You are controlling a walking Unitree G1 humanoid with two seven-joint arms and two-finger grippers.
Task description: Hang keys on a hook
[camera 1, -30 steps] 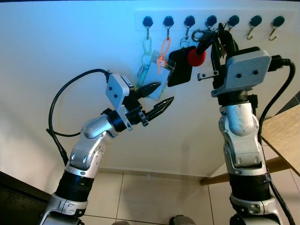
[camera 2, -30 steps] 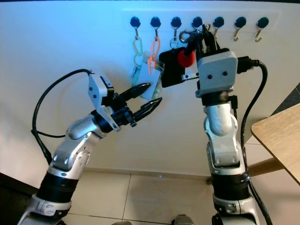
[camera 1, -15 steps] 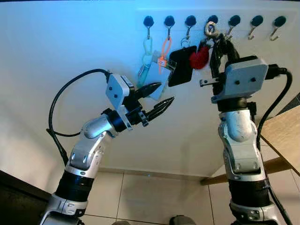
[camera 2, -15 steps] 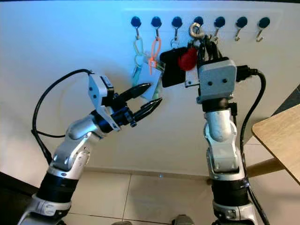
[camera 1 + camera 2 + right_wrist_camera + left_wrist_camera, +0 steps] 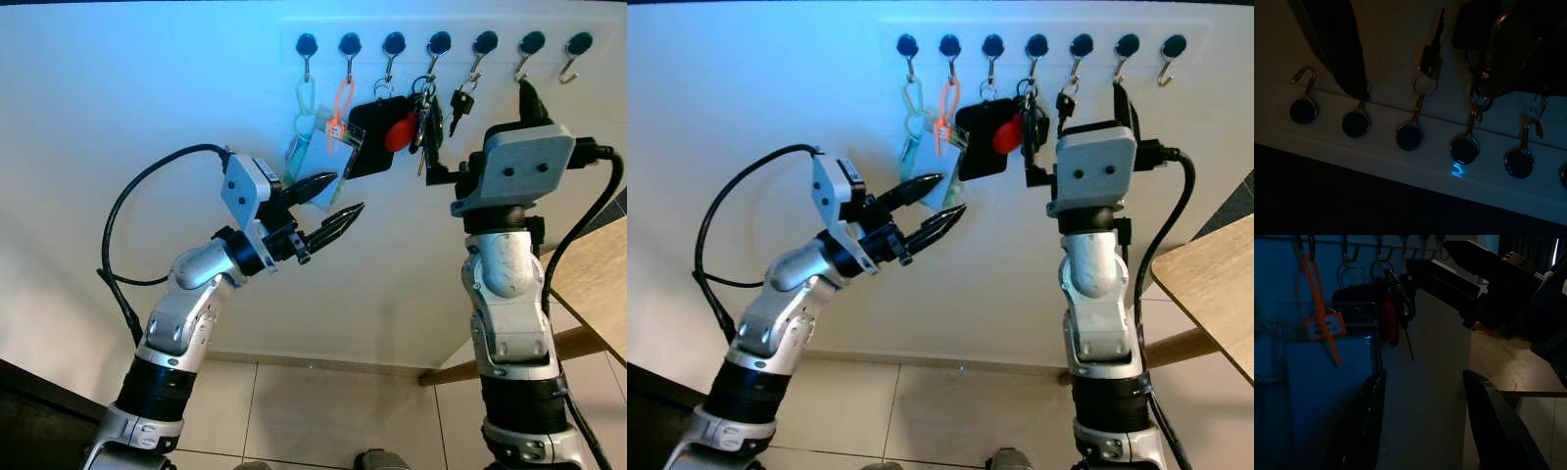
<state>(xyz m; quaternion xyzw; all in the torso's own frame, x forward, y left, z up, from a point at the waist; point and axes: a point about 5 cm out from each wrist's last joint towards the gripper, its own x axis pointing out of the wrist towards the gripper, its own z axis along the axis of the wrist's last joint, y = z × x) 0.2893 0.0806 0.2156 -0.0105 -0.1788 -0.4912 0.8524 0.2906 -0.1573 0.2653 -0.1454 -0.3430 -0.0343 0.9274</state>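
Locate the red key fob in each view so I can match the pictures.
Left eye: red fob hangs under the fourth hook from the left, against the black pouch.
Right eye: same place, fob.
Left wrist: dark red fob, beside the orange tag.
Right wrist: too dark to make out.
Shared landmark: the hook rail.

Wooden table (image 5: 596, 274), tiled floor (image 5: 323, 406)
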